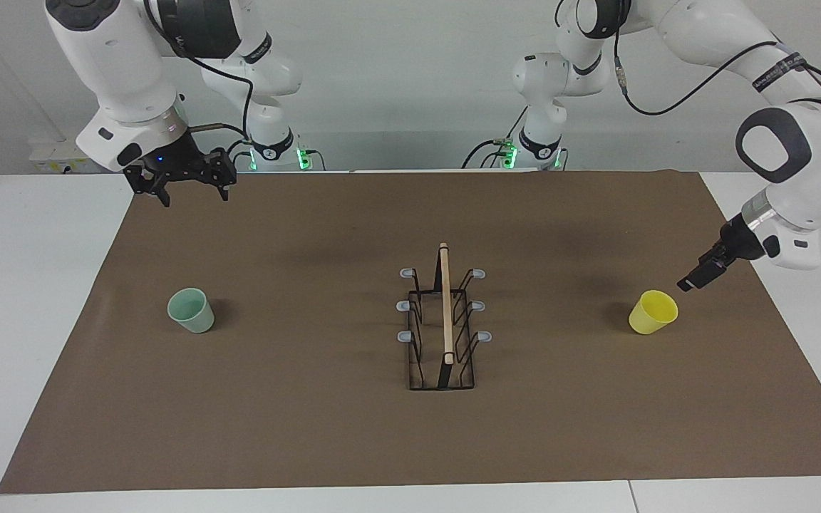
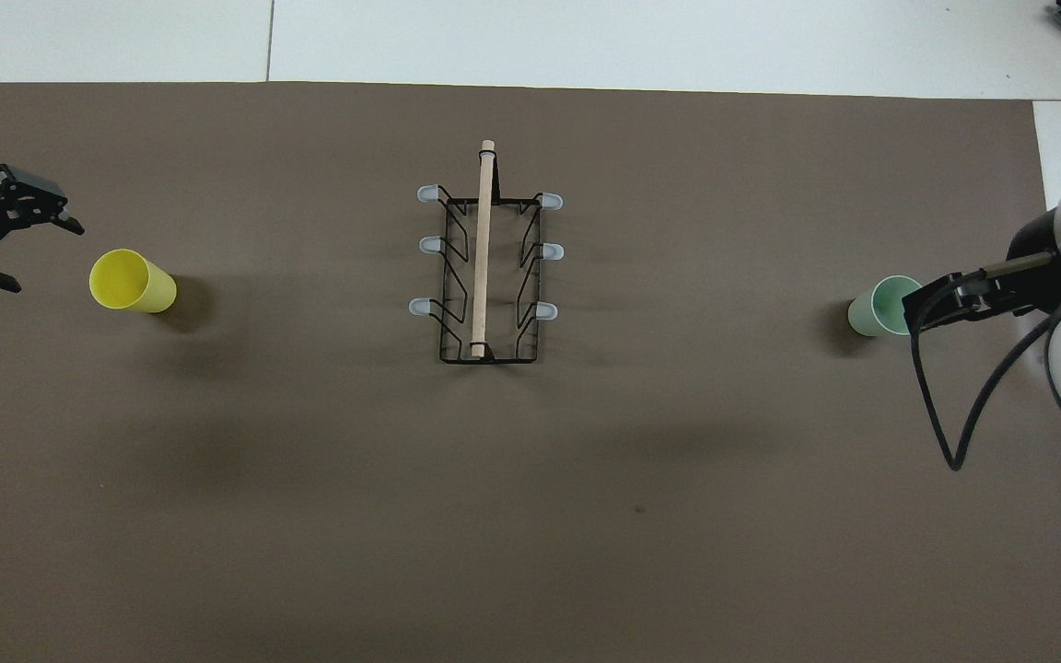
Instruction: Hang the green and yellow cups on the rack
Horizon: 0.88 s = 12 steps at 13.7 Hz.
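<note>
The yellow cup stands upright on the brown mat toward the left arm's end. My left gripper hangs low over the mat just beside it, open, apart from the cup and holding nothing. The green cup stands upright toward the right arm's end. My right gripper waits high over the mat near the green cup, open and empty; in the overhead view its hand overlaps the green cup's rim. The rack stands mid-mat with nothing on its pegs.
The brown mat covers most of the white table. A black cable loops down from the right arm over the mat near the green cup.
</note>
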Available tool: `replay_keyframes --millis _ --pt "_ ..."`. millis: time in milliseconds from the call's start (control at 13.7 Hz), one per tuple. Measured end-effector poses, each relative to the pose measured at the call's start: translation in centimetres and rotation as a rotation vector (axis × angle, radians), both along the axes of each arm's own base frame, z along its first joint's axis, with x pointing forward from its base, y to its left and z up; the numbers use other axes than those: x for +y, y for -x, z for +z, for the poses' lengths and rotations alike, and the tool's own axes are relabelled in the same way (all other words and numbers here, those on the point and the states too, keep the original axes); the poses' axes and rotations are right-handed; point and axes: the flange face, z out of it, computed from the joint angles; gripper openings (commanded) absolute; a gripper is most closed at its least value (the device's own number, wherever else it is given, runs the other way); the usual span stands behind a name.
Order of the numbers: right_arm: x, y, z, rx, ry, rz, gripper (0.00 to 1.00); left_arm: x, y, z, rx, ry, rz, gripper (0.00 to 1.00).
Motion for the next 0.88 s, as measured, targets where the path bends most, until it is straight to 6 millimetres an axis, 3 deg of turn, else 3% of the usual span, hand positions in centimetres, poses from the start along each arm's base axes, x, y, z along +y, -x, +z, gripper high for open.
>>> replay_keyframes --millis 366,659,878 --pt "-0.1 0.0 0.0 0.0 0.0 -0.001 1.0 3.5 -3.6 -6.5 0.035 0.058 0.322 1.0" --pt "-0.1 0.0 0.1 -0.001 0.02 0.002 1.0 7.4 -3.7 -11.7 0.084 0.092 0.54 1.0" --pt "-0.3 0.1 -0.3 0.007 0.054 0.017 1.0 8.0 -2.4 -16.1 0.172 0.156 0.647 1.0"
